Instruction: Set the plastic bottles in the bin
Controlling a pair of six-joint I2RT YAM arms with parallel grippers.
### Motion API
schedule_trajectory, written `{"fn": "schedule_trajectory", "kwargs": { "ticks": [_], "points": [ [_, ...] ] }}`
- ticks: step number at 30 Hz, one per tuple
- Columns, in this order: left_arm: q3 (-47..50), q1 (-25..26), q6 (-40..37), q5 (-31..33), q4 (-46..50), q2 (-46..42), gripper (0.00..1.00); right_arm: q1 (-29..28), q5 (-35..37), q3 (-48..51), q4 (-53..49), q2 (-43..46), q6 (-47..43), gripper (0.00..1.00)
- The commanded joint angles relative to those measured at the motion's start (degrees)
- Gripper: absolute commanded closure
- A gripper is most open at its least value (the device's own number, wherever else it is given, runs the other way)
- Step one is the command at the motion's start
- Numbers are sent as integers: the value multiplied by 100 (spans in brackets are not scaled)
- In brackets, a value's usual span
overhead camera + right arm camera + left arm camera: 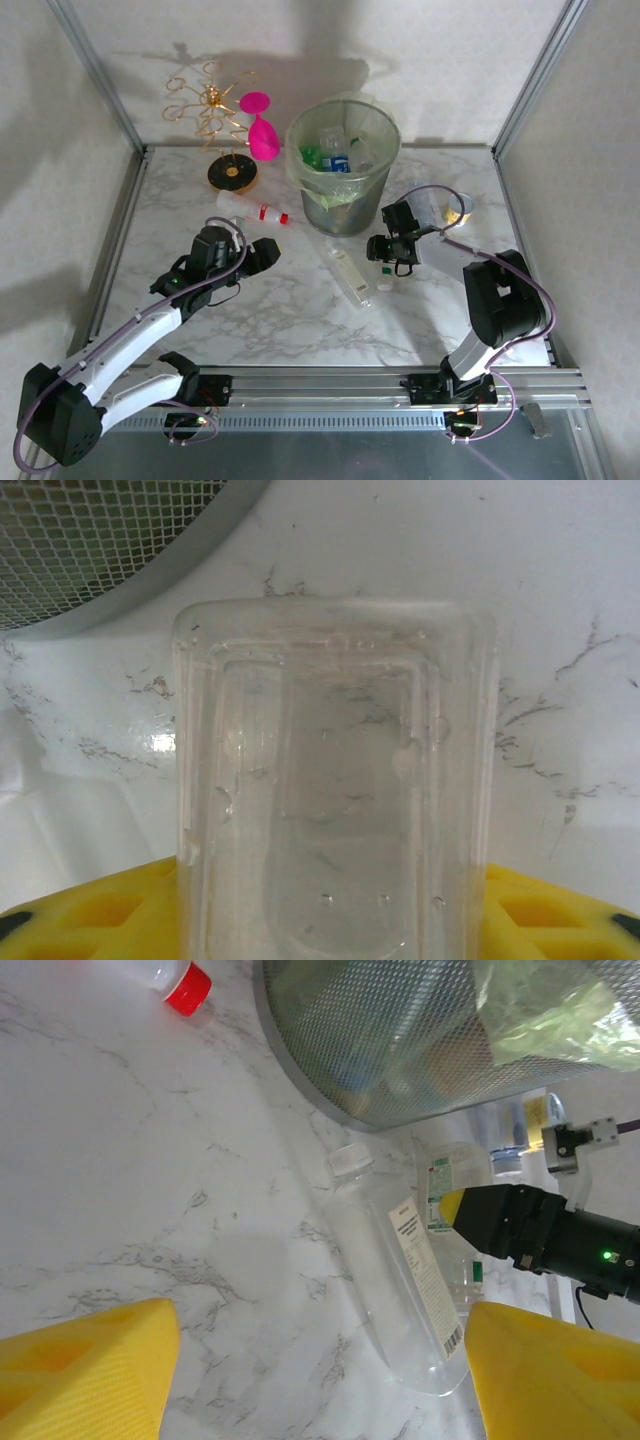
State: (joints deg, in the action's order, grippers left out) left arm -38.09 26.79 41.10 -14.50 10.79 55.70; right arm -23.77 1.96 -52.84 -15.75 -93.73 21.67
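The bin (pixel 345 165), a mesh basket with a pale green liner, stands at the back centre and holds several plastic bottles (pixel 335 160). A red-capped bottle (pixel 255 208) lies to its left. A long clear bottle (pixel 350 277) lies in front of it. My left gripper (pixel 268 252) is open over bare marble, and in the left wrist view that clear bottle (pixel 400 1270) lies just ahead by the right finger (pixel 550 1370). My right gripper (pixel 385 250) is closing on a clear square-sided bottle (pixel 330 760), which touches both yellow fingers (pixel 80 920). The bin wall (pixel 90 550) is close ahead.
A pink goblet (pixel 262 135) and a gold wire stand (pixel 215 115) on a black base sit at the back left. A small item with a yellow patch (pixel 452 212) lies behind the right arm. Metal frame posts border the table on both sides.
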Motion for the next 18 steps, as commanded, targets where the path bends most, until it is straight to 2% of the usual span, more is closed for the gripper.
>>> {"fn": "schedule_trajectory", "kwargs": {
  "ticks": [1, 11, 18],
  "points": [
    [-241, -51, -158, 40, 182, -148, 25, 13, 239, -113, -124, 418, 97, 50],
    [-545, -51, -243, 120, 403, -240, 25, 13, 338, -214, -602, 1573, 223, 53],
    [-1048, -47, -360, 193, 642, -415, 25, 17, 361, -933, -1035, 2385, 218, 55]
  ]
}}
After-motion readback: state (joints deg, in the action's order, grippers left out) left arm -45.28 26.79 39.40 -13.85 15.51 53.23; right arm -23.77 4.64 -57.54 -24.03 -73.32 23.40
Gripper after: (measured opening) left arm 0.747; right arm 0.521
